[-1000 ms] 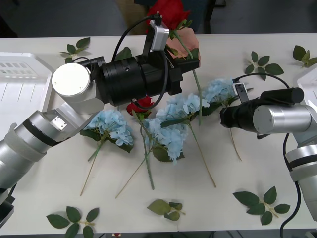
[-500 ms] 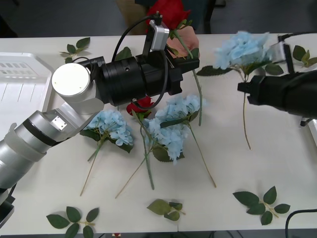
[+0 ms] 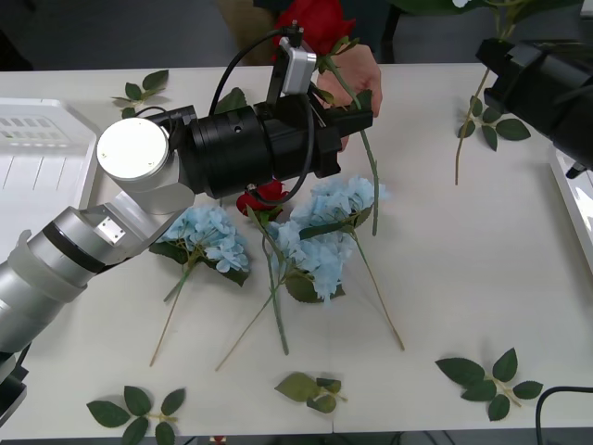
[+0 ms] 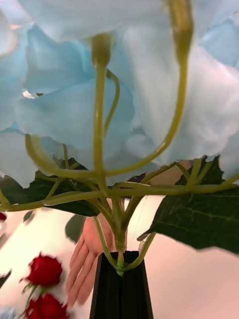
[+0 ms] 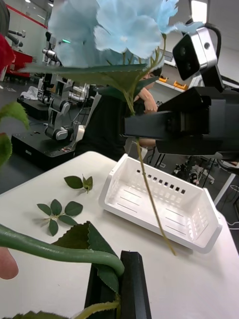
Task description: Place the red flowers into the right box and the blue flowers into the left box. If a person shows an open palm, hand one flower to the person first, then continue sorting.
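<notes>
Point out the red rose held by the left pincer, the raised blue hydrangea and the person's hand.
red rose (image 3: pixel 320 20), front view, on the bloom
blue hydrangea (image 5: pixel 124 25), left wrist view, on the petals
person's hand (image 4: pixel 87 254), right wrist view, on the fingers

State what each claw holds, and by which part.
Left claw: a red flower, by its stem. Right claw: a blue flower, by its stem just below the head.

Front view: high, facing forward and down over surface (image 3: pixel 463 278). Right wrist view: pressed close under blue flower (image 4: pixel 119 75), facing person's hand (image 4: pixel 87 259). Left wrist view: low, facing across surface toward right arm; shares that flower (image 5: pixel 119 30).
</notes>
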Robot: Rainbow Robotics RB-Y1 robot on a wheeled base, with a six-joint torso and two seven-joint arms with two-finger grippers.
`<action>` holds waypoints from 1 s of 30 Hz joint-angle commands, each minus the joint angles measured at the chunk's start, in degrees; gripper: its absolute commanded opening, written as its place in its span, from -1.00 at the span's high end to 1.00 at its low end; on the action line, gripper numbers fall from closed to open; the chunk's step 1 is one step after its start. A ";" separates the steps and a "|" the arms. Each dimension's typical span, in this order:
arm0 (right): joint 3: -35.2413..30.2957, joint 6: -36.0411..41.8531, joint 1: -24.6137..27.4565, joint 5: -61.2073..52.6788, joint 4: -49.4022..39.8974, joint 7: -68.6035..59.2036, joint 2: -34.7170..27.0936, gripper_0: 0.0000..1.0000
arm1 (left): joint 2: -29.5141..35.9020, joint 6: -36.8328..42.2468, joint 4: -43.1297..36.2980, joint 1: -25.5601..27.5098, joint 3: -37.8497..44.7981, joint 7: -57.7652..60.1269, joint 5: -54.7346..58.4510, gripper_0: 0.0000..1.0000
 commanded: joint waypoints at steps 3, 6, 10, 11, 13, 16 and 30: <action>7.62 -5.67 -6.17 8.98 1.07 0.26 -0.09 1.00 | -0.47 0.13 -1.74 -0.64 -0.74 2.04 0.86 1.00; 10.17 -8.57 -8.36 12.58 4.15 -0.09 1.50 1.00 | -0.47 0.13 -1.74 -0.64 -0.74 2.04 0.77 1.00; 12.28 -10.85 -11.97 17.24 8.98 -0.27 4.48 1.00 | -0.30 0.13 -1.74 -0.55 -0.74 2.04 0.86 1.00; 12.45 -10.94 -12.58 17.94 9.69 -0.36 4.84 1.00 | -0.21 0.13 -1.74 -0.47 -0.74 2.04 0.86 1.00; 12.54 -10.85 -13.37 18.29 10.74 -0.36 5.10 1.00 | -0.21 0.13 -1.74 -0.47 -0.83 2.04 0.86 1.00; 12.63 -10.94 -13.81 18.29 11.36 -0.36 5.01 1.00 | -0.12 0.13 -1.74 -0.47 -0.91 2.04 0.86 1.00; 11.92 -10.85 -13.72 18.38 11.44 -0.80 4.84 -0.67 | -0.12 0.13 -1.74 -0.47 -0.83 2.04 1.38 1.00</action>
